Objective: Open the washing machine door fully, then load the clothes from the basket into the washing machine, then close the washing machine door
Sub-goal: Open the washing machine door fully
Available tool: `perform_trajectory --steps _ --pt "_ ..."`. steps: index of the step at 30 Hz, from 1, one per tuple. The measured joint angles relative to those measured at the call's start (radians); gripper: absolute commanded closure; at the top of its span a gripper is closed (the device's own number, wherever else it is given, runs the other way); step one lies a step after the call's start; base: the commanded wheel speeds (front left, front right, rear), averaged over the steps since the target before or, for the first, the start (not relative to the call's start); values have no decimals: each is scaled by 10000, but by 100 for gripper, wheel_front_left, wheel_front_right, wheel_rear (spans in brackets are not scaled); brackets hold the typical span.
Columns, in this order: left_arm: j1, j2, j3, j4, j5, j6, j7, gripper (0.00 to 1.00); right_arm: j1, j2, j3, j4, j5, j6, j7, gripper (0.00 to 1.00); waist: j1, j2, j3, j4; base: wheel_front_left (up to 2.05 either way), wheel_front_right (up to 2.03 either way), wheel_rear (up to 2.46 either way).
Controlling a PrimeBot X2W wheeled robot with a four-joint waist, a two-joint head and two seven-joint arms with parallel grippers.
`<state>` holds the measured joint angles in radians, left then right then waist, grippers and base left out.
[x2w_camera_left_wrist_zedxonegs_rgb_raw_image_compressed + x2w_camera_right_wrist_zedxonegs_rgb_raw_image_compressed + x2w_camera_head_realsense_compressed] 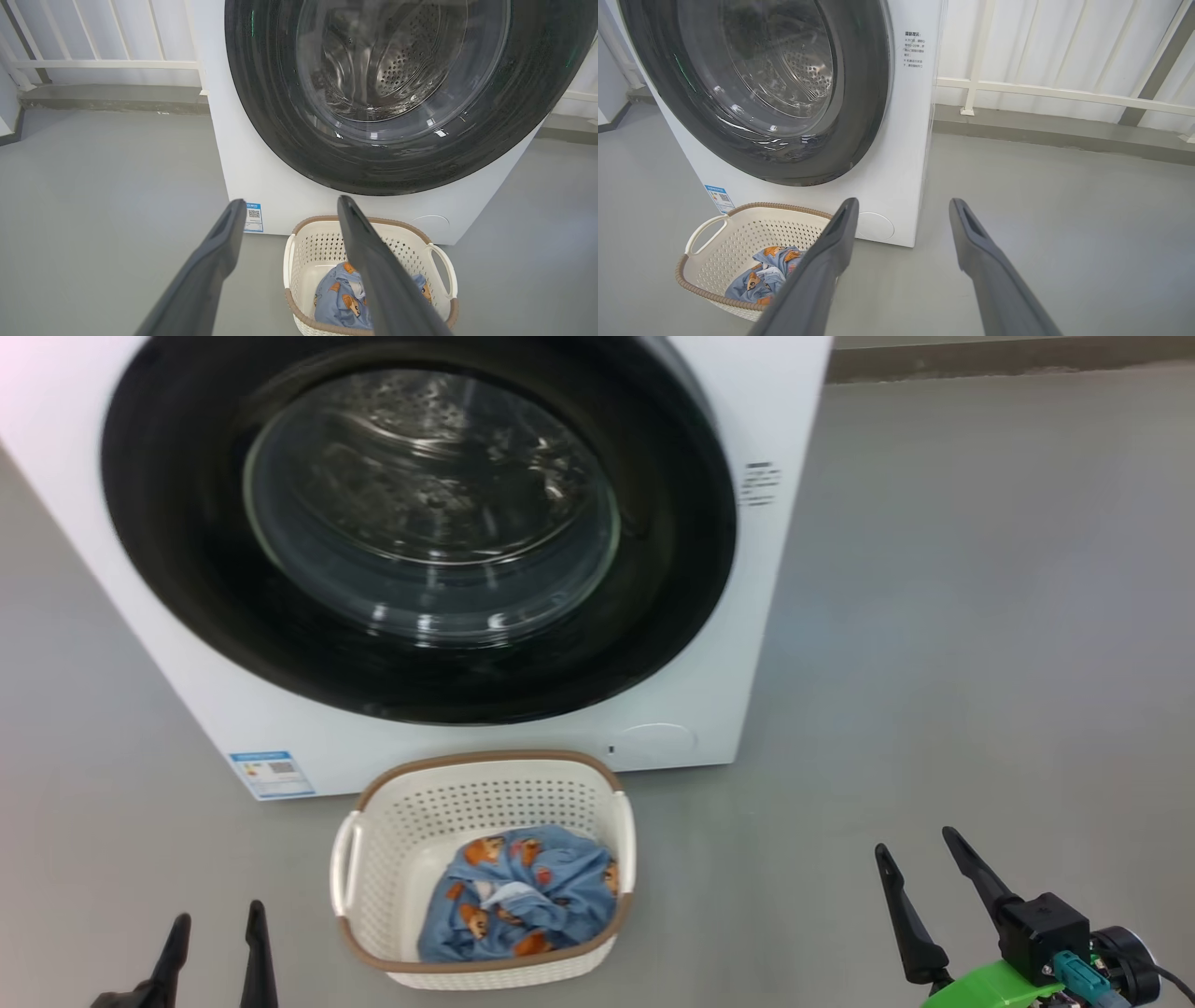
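The white washing machine (794, 392) (261, 177) (906, 154) stands ahead with its black-rimmed round door (187, 588) (280, 116) (864, 121) flat against the front. On the floor before it sits the cream basket (373, 887) (303, 252) (738, 242), holding the blue bear-print clothes (523, 896) (338, 298) (766, 275). My left gripper (217, 919) (292, 203) hangs open and empty at the lower left, short of the basket. Open and empty too, my right gripper (915, 845) (903, 203) is off to the basket's right.
Grey floor (980, 616) spreads to the right of the machine. A white railing (1064, 93) (103, 63) on a low concrete kerb runs behind the machine. A blue label (273, 775) and a round filter cap (653, 744) mark the machine's lower front.
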<state>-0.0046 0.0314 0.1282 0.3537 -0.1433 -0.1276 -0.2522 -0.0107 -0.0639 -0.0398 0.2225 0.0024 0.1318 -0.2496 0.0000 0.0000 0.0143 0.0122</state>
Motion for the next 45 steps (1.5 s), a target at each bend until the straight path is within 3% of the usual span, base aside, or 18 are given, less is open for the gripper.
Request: perform_trajectory --steps 9,22,23,24,25,39,45 --pt "-2 -8 -2 -159 -94 0 -2 0 0 -8 0 -8 0 0 0 0 0 0 26 4 71 71 -142" --pt "-2 -2 -23 -150 -196 0 -2 0 -1 -6 6 -94 0 0 0 0 0 0 -16 55 9 9 -17" --pt "-2 -2 -23 -150 -207 0 -2 0 -1 -6 8 -105 2 0 0 4 0 0 -19 58 0 0 0" --pt "-2 -2 -23 -150 -215 0 -2 0 -1 -6 12 -107 4 0 0 62 0 0 -25 61 0 0 0" --pt "-1 -2 -19 -150 -215 0 -2 0 -1 -4 19 -105 4 0 0 100 0 0 -31 62 0 0 0" --pt "0 -2 -21 -123 -217 0 -2 0 -1 -2 100 29 132 0 0 100 0 0 -26 47 0 0 0" --pt "0 -2 -13 -111 -272 0 0 0 -1 81 -270 121 1315 0 0 100 0 0 -27 46 0 0 0"
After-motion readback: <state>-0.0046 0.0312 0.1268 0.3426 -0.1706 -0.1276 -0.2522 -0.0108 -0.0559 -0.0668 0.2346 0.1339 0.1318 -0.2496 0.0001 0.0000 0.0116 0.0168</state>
